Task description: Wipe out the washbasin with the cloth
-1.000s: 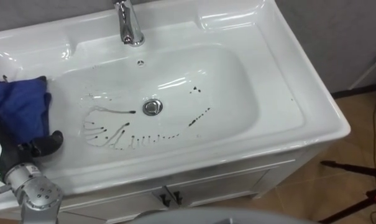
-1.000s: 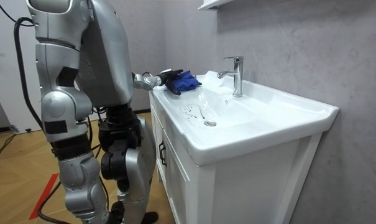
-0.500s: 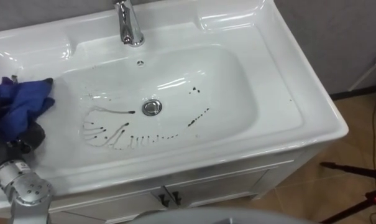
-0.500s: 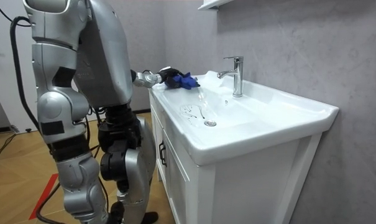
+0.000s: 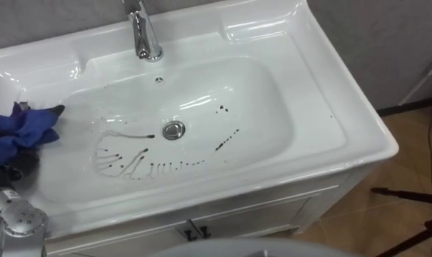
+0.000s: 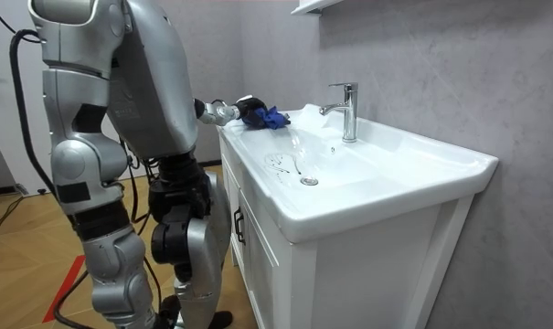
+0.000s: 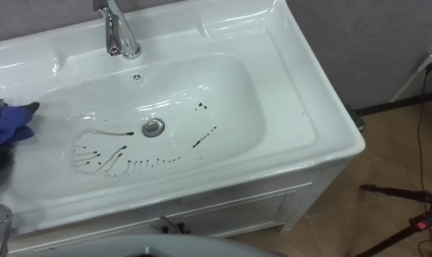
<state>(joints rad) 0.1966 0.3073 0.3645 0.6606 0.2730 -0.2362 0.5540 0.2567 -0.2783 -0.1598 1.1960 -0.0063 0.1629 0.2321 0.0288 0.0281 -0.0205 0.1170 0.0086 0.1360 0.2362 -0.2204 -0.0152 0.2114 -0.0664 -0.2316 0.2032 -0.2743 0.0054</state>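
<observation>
The white basin has dark streaks and drips left of and below its drain, with a few more specks to the drain's right. A blue cloth lies bunched on the basin's left rim. My left hand is at the cloth's near side, its dark fingers curled into the folds. In the room view I stand at the front of the vanity, and the left hand holds the cloth at the rim's far end.
A chrome faucet stands at the back rim. Below the basin are white cabinet doors with dark handles. Black tripod legs lie on the wooden floor at the right. A grey wall runs behind.
The left hand's fingers have curled from straight into the cloth, which is more tightly bunched and still near the left edge. The view shifted slightly.
</observation>
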